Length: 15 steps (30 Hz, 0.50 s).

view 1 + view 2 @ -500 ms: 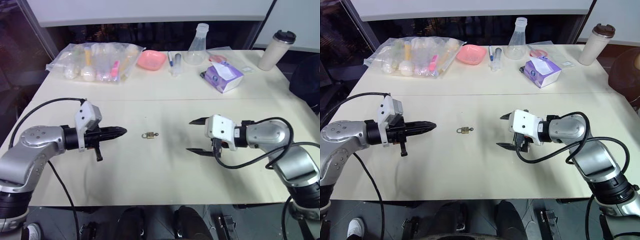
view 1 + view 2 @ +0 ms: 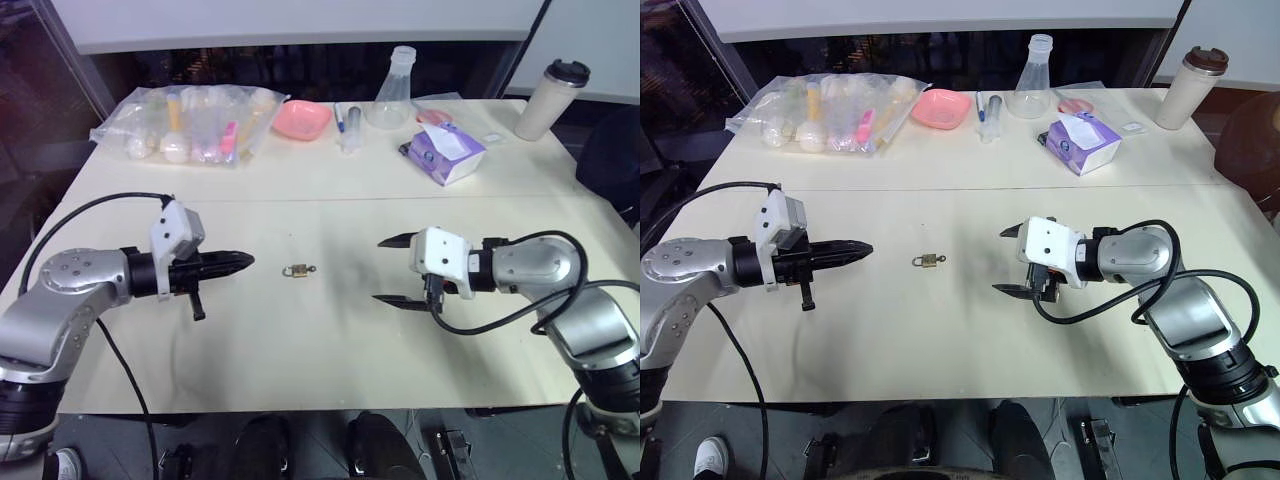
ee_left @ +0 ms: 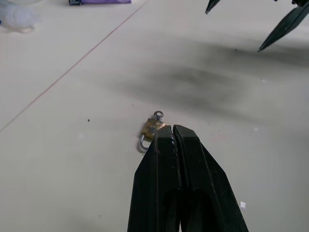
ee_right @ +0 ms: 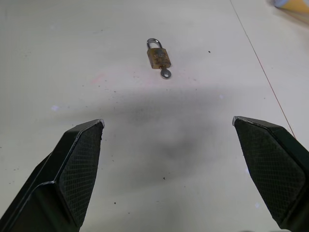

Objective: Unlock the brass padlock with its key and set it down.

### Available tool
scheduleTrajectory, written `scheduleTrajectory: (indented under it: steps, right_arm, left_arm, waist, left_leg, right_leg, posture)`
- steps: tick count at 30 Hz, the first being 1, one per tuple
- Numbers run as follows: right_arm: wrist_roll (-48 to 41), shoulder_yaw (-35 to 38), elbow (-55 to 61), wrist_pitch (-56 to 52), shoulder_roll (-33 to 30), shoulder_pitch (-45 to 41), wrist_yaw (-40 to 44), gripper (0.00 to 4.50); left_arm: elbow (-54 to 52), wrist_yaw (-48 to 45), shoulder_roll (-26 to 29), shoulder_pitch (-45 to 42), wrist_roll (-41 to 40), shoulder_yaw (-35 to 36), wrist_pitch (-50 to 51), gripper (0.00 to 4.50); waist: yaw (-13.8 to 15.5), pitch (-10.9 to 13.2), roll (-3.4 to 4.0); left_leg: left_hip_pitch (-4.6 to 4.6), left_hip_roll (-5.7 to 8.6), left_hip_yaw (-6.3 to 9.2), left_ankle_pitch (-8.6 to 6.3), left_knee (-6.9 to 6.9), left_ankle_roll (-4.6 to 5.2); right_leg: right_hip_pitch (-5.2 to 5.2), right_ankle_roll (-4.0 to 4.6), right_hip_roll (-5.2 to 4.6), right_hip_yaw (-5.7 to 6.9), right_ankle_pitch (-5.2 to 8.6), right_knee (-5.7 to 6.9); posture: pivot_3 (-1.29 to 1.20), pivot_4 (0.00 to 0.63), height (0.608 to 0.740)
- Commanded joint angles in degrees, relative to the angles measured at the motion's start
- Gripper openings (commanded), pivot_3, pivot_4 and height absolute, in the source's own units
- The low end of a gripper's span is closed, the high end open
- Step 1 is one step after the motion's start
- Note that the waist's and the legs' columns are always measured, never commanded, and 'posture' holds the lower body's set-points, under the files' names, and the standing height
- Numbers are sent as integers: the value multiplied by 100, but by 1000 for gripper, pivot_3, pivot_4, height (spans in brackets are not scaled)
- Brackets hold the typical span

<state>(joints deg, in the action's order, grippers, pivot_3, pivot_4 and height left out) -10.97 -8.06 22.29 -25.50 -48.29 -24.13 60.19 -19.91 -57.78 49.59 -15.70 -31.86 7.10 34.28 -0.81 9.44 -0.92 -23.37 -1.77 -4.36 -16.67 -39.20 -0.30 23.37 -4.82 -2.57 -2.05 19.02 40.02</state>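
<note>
The brass padlock lies flat on the cream table, midway between my two grippers. Its shackle looks closed, and the key sticks out of the bottom of its body. My left gripper is shut with nothing in it; it hovers just left of the padlock and points at it. In the left wrist view the shut fingertips sit right before the padlock. My right gripper stands wide open to the padlock's right, facing it, with the padlock some way ahead of its fingers.
Along the far edge of the table are a clear bag of small items, a pink dish, a glass flask, a purple box and a lidded cup. A seam crosses the tabletop.
</note>
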Motion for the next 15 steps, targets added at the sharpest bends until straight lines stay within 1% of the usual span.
scheduleTrajectory:
  steps: [1, 5, 12, 13, 14, 15]
  right_arm:
    - [-57, 68, 104, 72, -12, -121, 21, 4443]
    - [-40, 59, 108, 74, 8, -123, -20, 4443]
    - [-14, 43, 190, 18, 84, -135, -143, 4443]
    - [-11, 49, 197, 14, 80, -129, -148, 4500]
    - [-9, 52, 205, 10, 77, -124, -155, 4500]
    - [-10, 54, 210, 7, 75, -121, -162, 4500]
  left_arm:
    - [106, -80, 72, -241, 81, -73, -109, 0]
    - [205, -176, 64, -323, 138, -128, -207, 0]
    - [496, -284, -95, -511, 361, -444, -431, 0]
    - [547, -317, -120, -533, 399, -520, -468, 550]
    - [586, -343, -138, -547, 428, -572, -498, 793]
    - [637, -392, -156, -558, 480, -643, -561, 1324]
  waist:
    - [13, 0, 0]
    - [4, 1, -1]
    - [-1, 1, -1]
    - [5, 1, -1]
    - [7, 1, -1]
    - [7, 1, -1]
  left_leg:
    - [0, 0, 0, 0, 0, 0]
    - [-2, 2, 0, -1, -1, 1]
    - [-2, 1, 0, -1, 0, 1]
    - [-2, 1, 0, -1, 0, 1]
    - [-2, 1, 0, -1, 0, 2]
    - [-2, 1, 0, -1, 0, 1]
  right_leg:
    - [0, 0, 0, 1, 0, 0]
    - [0, 0, -1, 2, 0, -2]
    - [0, 0, 0, 2, 0, -2]
    - [0, 0, 0, 2, 0, -2]
    - [0, 0, 0, 2, 0, -2]
    - [0, 0, 0, 2, 0, -2]
  posture:
    - [0, 150, 715]
    - [0, 150, 715]
    - [0, 150, 715]
    - [0, 150, 715]
    - [0, 150, 715]
    - [0, 150, 715]
